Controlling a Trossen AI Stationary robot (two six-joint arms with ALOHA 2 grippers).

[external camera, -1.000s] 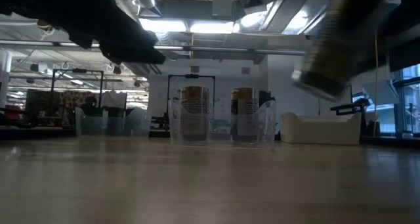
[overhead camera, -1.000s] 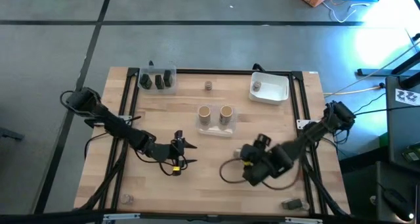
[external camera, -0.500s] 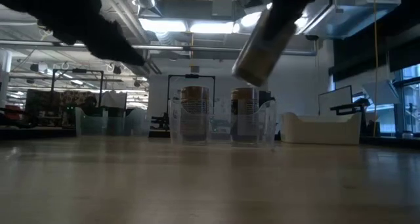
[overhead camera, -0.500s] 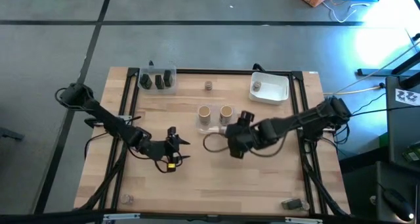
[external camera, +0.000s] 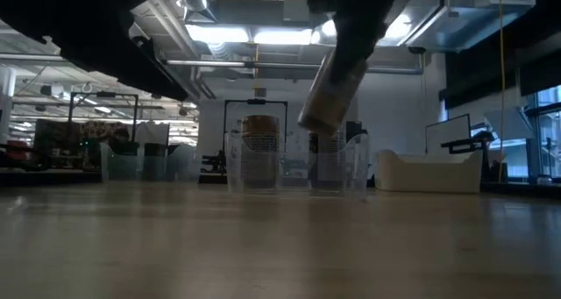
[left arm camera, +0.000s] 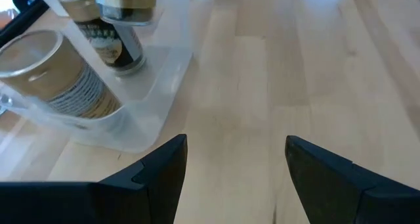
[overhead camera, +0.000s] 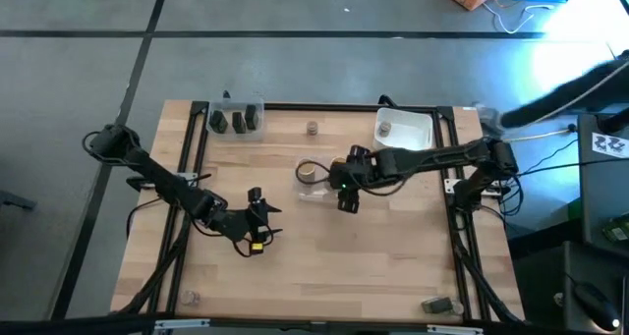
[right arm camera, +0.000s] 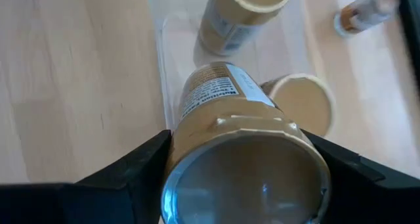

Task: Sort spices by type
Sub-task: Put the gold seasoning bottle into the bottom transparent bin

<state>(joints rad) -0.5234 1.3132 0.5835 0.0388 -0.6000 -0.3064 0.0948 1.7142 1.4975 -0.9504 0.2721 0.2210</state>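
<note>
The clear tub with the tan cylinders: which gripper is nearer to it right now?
Right. The right gripper, shut on a tan cylinder, is over the clear tub; the left gripper sits off to the tub's left, nearer the front edge.

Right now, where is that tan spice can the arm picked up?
The tan spice can is held in the right gripper, tilted in the air over the clear tray mid-table, beside the two tan cans standing in it.

Pale matt wooden table (overhead camera: pixel 295 266); clear plastic tub (left arm camera: pixel 141 112)
</note>
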